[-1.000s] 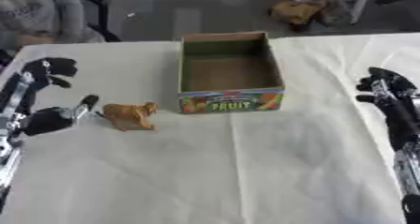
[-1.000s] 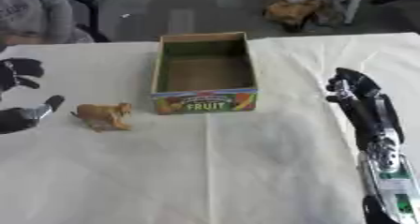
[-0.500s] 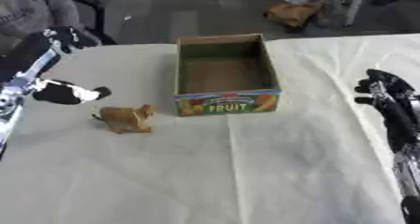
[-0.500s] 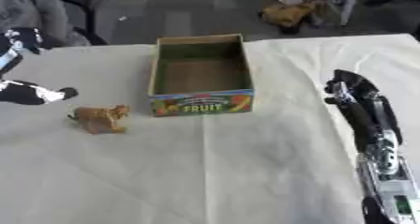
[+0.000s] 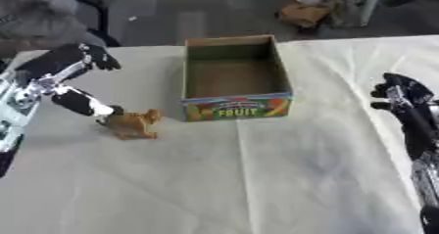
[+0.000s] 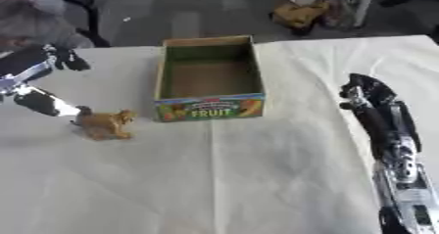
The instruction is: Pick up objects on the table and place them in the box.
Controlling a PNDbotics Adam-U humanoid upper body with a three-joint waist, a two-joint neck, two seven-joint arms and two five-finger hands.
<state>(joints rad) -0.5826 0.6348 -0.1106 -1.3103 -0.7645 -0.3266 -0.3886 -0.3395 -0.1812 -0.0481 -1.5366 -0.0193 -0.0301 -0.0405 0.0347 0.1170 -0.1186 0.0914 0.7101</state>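
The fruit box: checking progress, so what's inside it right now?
Nothing shows inside the fruit box: only its bare brown floor. The near wall hides the front strip. The brown toy animal stands outside, left of it.

Table (image 5: 257,179) draped in a creased cream cloth, filling most of the frame. Open cardboard box (image 5: 233,76) printed FRUIT, standing at upper centre. Small tan toy animal (image 5: 133,124) upright just left of the box, at middle left.

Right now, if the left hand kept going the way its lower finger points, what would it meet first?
Probably the small brown toy animal: the left hand has a finger aimed down-right at its back end, nearly touching, though depth is unclear.
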